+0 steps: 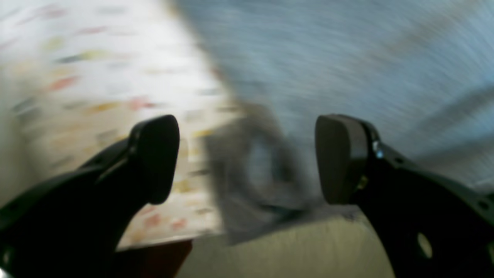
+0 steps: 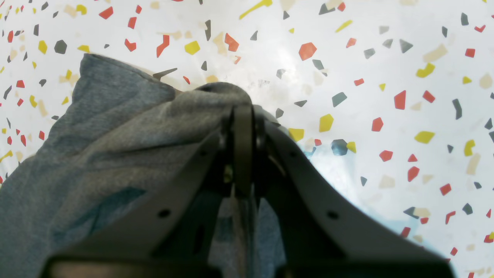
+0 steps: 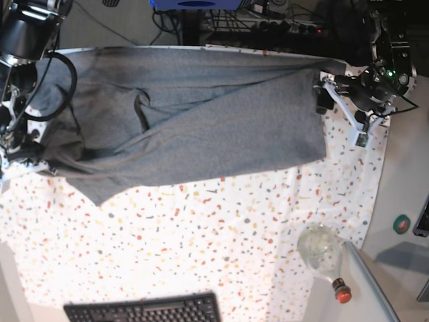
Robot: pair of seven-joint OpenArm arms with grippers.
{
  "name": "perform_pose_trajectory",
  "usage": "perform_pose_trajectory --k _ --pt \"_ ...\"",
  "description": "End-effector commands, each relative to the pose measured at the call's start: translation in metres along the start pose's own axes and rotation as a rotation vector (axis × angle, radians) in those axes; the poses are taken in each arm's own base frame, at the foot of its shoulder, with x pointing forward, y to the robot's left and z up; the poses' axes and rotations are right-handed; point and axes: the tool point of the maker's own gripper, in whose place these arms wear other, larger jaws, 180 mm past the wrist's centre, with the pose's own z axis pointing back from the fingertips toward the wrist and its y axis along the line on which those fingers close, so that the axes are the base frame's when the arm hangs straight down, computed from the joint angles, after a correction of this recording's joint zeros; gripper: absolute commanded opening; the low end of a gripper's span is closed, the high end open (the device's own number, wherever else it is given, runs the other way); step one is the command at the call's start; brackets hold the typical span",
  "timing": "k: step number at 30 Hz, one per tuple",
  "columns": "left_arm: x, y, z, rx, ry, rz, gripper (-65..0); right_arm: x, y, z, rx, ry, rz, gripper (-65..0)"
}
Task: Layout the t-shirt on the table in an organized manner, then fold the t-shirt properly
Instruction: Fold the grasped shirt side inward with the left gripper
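The t-shirt lies spread on the far half of the table, soft and limp. The right gripper pinches 1 edge; the left gripper stands apart, empty. Better to grip seams or corners.

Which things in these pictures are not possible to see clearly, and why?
- Left wrist view: motion blur smears the t-shirt and table; the dark lump between the open left end effector cannot be identified.
- Right wrist view: the right end effector hides the cloth it pinches.
- Base view: the right end effector is lost behind its arm and cables; the keyboard is cut by the bottom edge.
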Motion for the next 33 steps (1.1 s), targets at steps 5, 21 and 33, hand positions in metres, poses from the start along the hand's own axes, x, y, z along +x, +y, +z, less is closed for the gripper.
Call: perform_pose_trajectory --k 5,21,33 --pt "0.019 0.033 -0.033 -0.009 -0.014 0.134 -12.5 0.02 0.0 0.003 0.004 -0.055 0.007 -65.0" --pt "0.061 0.016 -0.09 -0.25 -0.045 0.397 -12.7 0.021 0.001 0.003 0.006 -0.057 0.005 -65.0" --pt "0.055 -0.015 -0.111 -0.298 -0.04 0.354 -65.0 0.021 0.001 0.003 0.006 -0.057 0.005 -65.0"
